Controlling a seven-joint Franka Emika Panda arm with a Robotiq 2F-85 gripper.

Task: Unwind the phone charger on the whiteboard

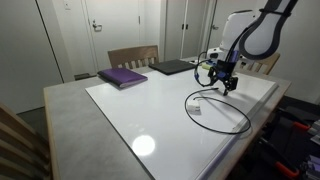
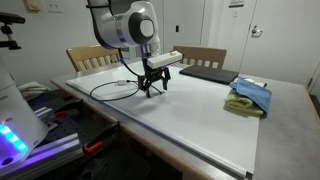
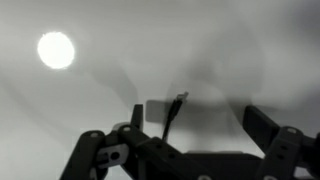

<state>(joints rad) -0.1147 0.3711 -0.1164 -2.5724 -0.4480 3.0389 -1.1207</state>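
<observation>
Fingers are standing wide apart, gripping nothing, while the gripper is hovering just above the whiteboard. The phone charger is lying on it in a loose loop, plug block nearby.

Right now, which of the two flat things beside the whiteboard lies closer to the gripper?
The black flat pad: it sits close to the gripper, while the purple book lies farther off, by another corner of the whiteboard.

Whiteboard glossy, smooth, shows glare; tabletop matt grey; chair wood; cloth probably soft fabric.
</observation>
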